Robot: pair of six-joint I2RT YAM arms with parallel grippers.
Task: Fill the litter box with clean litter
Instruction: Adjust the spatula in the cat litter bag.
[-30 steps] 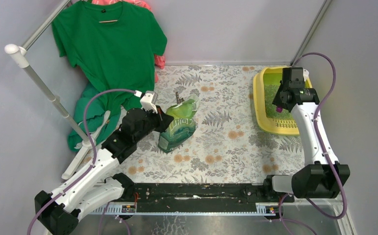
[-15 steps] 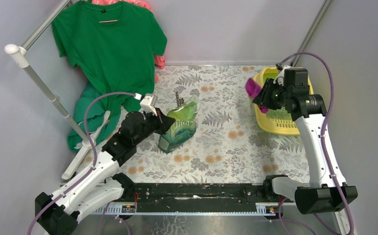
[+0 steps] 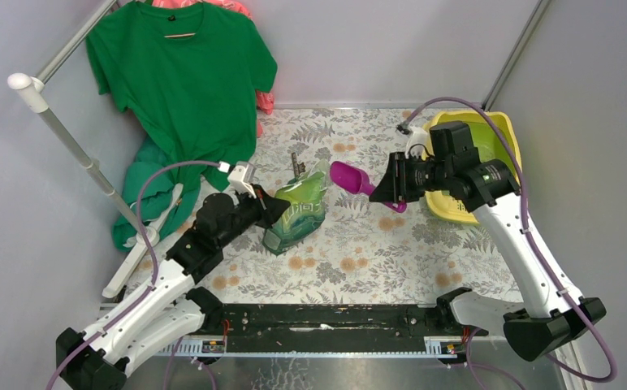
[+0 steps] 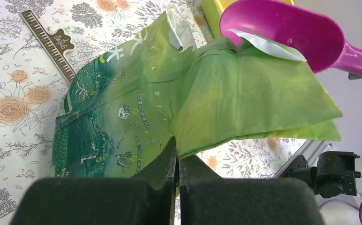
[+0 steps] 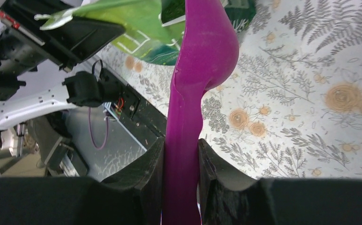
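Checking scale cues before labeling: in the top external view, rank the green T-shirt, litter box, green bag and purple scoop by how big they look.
1. green T-shirt
2. litter box, though partly hidden
3. green bag
4. purple scoop

The left arm (image 3: 172,276) stretches low on a diagonal from its base toward mid-table, and the left gripper (image 3: 273,209) is pinched tight on a fold of the green bag (image 4: 245,93). The right arm (image 3: 523,244) rises from its base, bends and reaches leftward. The right gripper (image 3: 391,189) clamps the purple scoop (image 3: 351,179) by its handle, one finger on each side.
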